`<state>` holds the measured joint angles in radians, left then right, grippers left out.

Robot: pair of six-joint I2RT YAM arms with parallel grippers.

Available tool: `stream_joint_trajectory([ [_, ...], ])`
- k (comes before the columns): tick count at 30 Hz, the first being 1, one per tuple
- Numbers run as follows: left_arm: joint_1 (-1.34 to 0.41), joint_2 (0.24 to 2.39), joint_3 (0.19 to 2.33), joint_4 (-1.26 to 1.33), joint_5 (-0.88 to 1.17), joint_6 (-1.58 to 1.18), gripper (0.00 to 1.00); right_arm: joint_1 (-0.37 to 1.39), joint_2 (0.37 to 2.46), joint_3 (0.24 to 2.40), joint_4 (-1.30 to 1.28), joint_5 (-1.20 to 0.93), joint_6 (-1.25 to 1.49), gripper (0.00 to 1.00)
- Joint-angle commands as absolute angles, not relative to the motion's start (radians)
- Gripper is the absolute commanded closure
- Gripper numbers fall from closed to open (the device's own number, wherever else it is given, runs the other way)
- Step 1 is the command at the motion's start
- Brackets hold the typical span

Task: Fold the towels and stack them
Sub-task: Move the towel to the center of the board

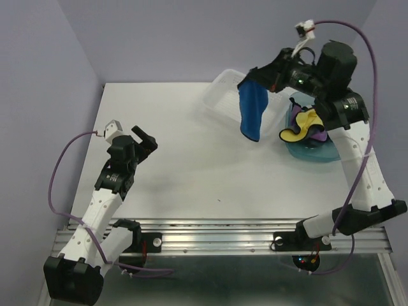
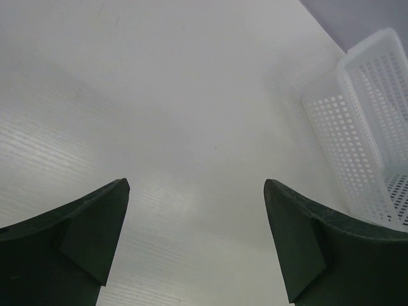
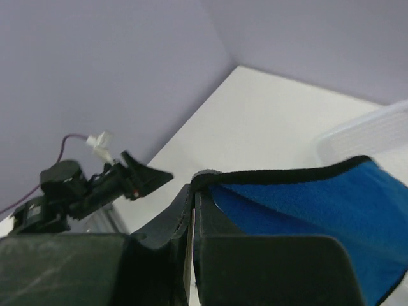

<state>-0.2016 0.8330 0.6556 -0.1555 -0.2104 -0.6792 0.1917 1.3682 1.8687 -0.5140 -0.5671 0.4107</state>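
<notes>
1. Bolted to the rail at the near edge of the counter (image 1: 191, 172), both arms rose from their bases.
2. The left arm (image 1: 108, 191) reached over the counter's left side. Its jaws were released and wide apart, and its two dark fingers (image 2: 76, 242) framed only bare counter.
3. The white basket (image 1: 220, 95) stood at the far side of the counter, right of centre, and its slotted wall showed at the right edge of the left wrist view.
4. The right arm (image 1: 363, 172) stretched to the far right corner, its jaws clenched on the top edge of the blue towel (image 1: 253, 113).
5. That towel hung loose in the air and overlapped the basket's middle in the overhead view. From the right wrist, its dark-trimmed edge ran out from between the closed jaws.
6. The yellow towel (image 1: 301, 125) and the purple towel (image 1: 317, 132) lay crumpled together in the teal bin (image 1: 312, 155), just right of the basket.
</notes>
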Motion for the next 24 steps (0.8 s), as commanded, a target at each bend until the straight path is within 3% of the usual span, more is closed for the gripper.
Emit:
stream_joint_trajectory([
  [1, -0.206, 0.818, 0.686, -0.107, -0.140, -0.661, 0.01, 0.455, 1.460, 1.965, -0.520, -0.623, 0.339, 0.99],
  [5, -0.206, 0.815, 0.692, -0.123, -0.126, -0.683, 0.01, 0.574, 1.496, 1.925, -0.509, -0.598, 0.301, 0.99],
  [8, -0.206, 0.810, 0.692, -0.156, -0.144, -0.710, 0.01, 0.580, 1.405, 1.664, -0.384, -0.549, 0.333, 0.99],
  [14, -0.206, 0.825, 0.678, -0.228, -0.167, -0.747, 0.01, 0.577, 1.102, 1.006, -0.288, -0.139, 0.466, 0.99],
  [18, -0.206, 0.848, 0.650, -0.227, -0.141, -0.750, 0.01, 0.565, 1.037, 0.798, -0.445, 0.226, 0.596, 0.93],
  [20, -0.206, 0.880, 0.638, -0.206, -0.083, -0.739, 0.01, 0.563, 1.069, 0.767, -0.468, 0.238, 0.632, 0.91],
  [24, -0.213, 0.955, 0.608, -0.154, -0.005, -0.700, 0.01, 0.563, 1.138, 0.716, -0.491, 0.169, 0.629, 0.47],
])
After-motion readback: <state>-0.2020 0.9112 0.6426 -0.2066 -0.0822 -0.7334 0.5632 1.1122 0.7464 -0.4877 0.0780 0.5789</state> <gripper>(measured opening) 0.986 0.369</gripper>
